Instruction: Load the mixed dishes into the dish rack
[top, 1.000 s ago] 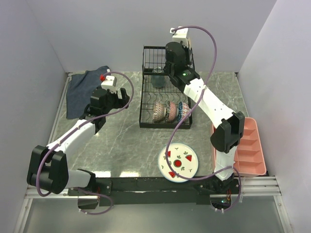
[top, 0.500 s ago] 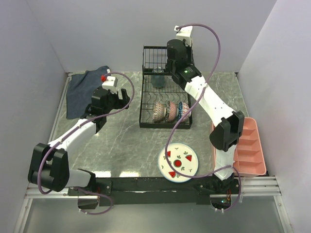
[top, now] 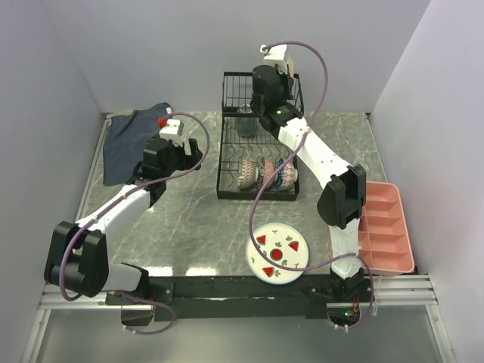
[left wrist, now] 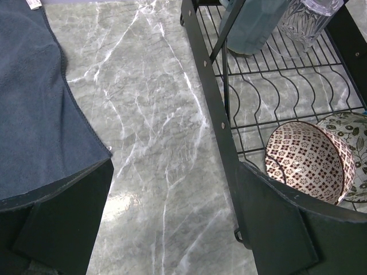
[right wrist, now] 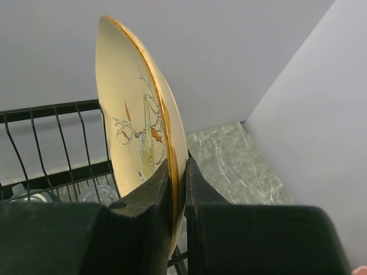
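My right gripper (right wrist: 178, 183) is shut on the rim of the large peach plate (right wrist: 132, 114), which stands on edge with its bird-and-branch drawing facing left. It hangs over the back of the black wire dish rack (top: 257, 155), where the right gripper (top: 263, 94) shows in the top view. Three small patterned bowls (top: 265, 174) stand on edge in the rack's front slots. A grey-blue cup (top: 246, 121) and a clear glass (left wrist: 307, 17) sit further back. My left gripper (left wrist: 172, 217) is open over bare marble, left of the rack, beside the pinkish bowl (left wrist: 309, 160).
A white plate with watermelon slices (top: 278, 253) lies on the table near the front. A pink compartmented tray (top: 386, 227) sits at the right edge. The dark blue cloth (top: 132, 140) lies at the back left. Walls close in on three sides.
The right arm has shifted left and slightly down, carrying the peach plate over the rack's rear section. The left arm has stayed where it was.
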`<control>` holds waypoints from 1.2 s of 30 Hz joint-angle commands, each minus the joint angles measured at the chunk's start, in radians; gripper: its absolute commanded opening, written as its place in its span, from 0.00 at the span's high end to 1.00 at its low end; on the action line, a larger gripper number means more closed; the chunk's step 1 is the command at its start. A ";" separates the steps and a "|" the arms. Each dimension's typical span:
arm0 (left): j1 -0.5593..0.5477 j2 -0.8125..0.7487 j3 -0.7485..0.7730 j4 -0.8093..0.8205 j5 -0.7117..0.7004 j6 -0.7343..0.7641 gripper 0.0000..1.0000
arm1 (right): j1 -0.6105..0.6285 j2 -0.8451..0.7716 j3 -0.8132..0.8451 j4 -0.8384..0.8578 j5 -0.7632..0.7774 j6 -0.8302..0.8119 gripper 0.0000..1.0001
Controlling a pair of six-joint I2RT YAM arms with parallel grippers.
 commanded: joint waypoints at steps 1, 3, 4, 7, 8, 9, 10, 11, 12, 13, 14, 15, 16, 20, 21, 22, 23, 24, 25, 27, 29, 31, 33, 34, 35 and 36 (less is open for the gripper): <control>0.002 0.014 0.023 0.041 0.007 -0.017 0.05 | -0.026 -0.048 -0.033 0.013 0.106 -0.069 0.82; 0.004 0.022 0.031 0.041 0.009 -0.022 0.05 | -0.022 -0.066 -0.034 -0.004 0.097 -0.053 0.66; 0.002 0.022 0.033 0.042 0.012 -0.022 0.05 | -0.020 -0.073 -0.036 -0.008 0.087 -0.050 0.53; 0.002 0.020 0.040 0.042 0.003 -0.022 0.05 | -0.008 -0.108 -0.040 -0.004 0.061 -0.052 0.37; 0.002 0.017 0.042 0.044 0.004 -0.022 0.05 | -0.003 -0.117 -0.048 0.005 0.054 -0.053 0.35; 0.002 0.014 0.045 0.044 0.004 -0.022 0.04 | 0.000 -0.135 -0.049 0.002 0.043 -0.052 0.33; 0.002 0.013 0.046 0.044 0.004 -0.020 0.04 | 0.010 -0.146 -0.056 0.004 0.037 -0.052 0.30; 0.002 0.007 0.046 0.045 0.004 -0.019 0.04 | 0.015 -0.155 -0.057 0.005 0.023 -0.049 0.29; 0.002 0.003 0.051 0.044 0.004 -0.011 0.04 | 0.023 -0.174 -0.060 -0.001 0.014 -0.049 0.28; 0.002 0.000 0.056 0.041 0.004 -0.008 0.04 | 0.029 -0.183 -0.060 -0.007 0.011 -0.050 0.26; 0.002 -0.009 0.060 0.035 -0.019 0.009 0.04 | 0.042 -0.191 -0.057 -0.030 0.000 -0.047 0.25; 0.002 -0.015 0.072 0.012 -0.008 0.020 0.04 | 0.050 -0.209 -0.054 -0.046 -0.006 -0.041 0.23; 0.002 -0.023 0.079 -0.005 0.004 0.027 0.04 | 0.055 -0.221 -0.049 -0.063 -0.009 -0.036 0.23; -0.019 -0.085 0.071 -0.091 0.190 0.110 0.05 | 0.063 -0.316 -0.036 -0.258 -0.069 0.094 0.21; -0.028 -0.099 0.056 -0.108 0.220 0.119 0.06 | 0.063 -0.342 -0.045 -0.289 -0.095 0.124 0.21; -0.037 -0.125 0.039 -0.111 0.289 0.148 0.06 | 0.063 -0.370 -0.078 -0.322 -0.124 0.186 0.20; -0.057 -0.139 0.001 -0.117 0.338 0.168 0.08 | 0.059 -0.432 -0.107 -0.371 -0.149 0.204 0.19; -0.076 -0.153 -0.021 -0.119 0.413 0.185 0.07 | 0.059 -0.469 -0.150 -0.372 -0.187 0.217 0.17; -0.088 -0.168 -0.039 -0.120 0.473 0.230 0.07 | 0.061 -0.509 -0.242 -0.373 -0.219 0.249 0.14; -0.114 -0.170 -0.072 -0.116 0.544 0.225 0.05 | 0.052 -0.630 -0.343 -0.369 -0.291 0.261 0.12; -0.116 -0.139 -0.076 -0.094 0.591 0.237 0.05 | 0.032 -0.747 -0.477 -0.384 -0.428 0.287 0.08; -0.122 -0.103 -0.084 -0.076 0.653 0.247 0.06 | 0.003 -0.809 -0.576 -0.412 -0.596 0.266 0.04; -0.169 -0.089 -0.095 -0.071 0.650 0.235 0.09 | -0.013 -0.887 -0.641 -0.470 -0.713 0.231 0.06; -0.186 -0.083 -0.105 -0.062 0.650 0.212 0.09 | -0.034 -0.913 -0.710 -0.505 -0.836 0.156 0.08; -0.220 -0.079 -0.136 -0.029 0.650 0.155 0.11 | -0.052 -0.962 -0.739 -0.527 -0.915 0.124 0.10; -0.237 -0.076 -0.151 -0.012 0.645 0.127 0.12 | -0.069 -0.980 -0.767 -0.551 -0.972 0.099 0.11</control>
